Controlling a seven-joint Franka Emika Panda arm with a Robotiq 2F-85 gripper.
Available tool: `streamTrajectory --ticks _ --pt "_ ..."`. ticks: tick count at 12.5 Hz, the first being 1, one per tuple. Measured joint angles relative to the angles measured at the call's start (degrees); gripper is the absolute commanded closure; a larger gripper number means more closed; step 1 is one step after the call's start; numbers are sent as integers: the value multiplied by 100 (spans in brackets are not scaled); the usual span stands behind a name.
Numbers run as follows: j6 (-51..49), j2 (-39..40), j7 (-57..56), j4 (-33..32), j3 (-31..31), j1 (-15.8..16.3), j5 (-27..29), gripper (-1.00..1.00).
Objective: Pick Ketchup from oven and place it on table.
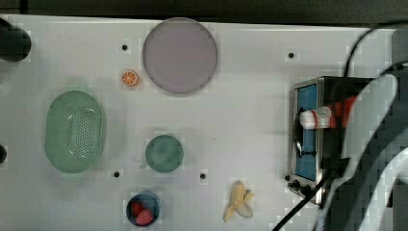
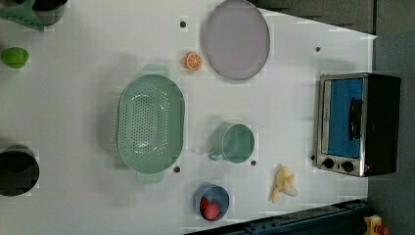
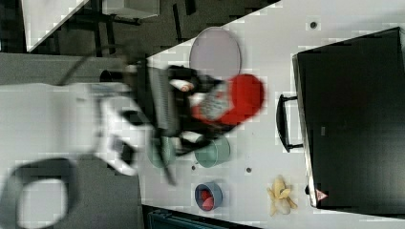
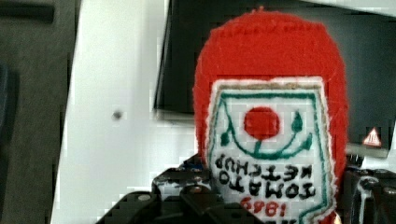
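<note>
While fingers apparently grip Ketchup, bottle hangs above oven

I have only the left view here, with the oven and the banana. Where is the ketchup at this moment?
Observer: In the top view, the ketchup hangs across the oven front, with its white cap toward the top view's left.
Operator: Does the gripper hold it?
Observer: Yes. In the wrist view, the gripper is shut on the bottle's cap end.
Operator: Which side faces the wrist camera?
Observer: The white label, which reads "TOMATO KETCHUP" upside down.
</note>
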Motion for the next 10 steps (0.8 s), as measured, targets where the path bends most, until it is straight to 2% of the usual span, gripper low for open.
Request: streamTrajectory --ticks 2,5,10 --pt "-335 -196 2 84 390 198 14 -27" --pt "-506 -295 8 -17 1368 289 8 -27" --pt "-271 -159 -17 -1192 2213 890 -66 -27"
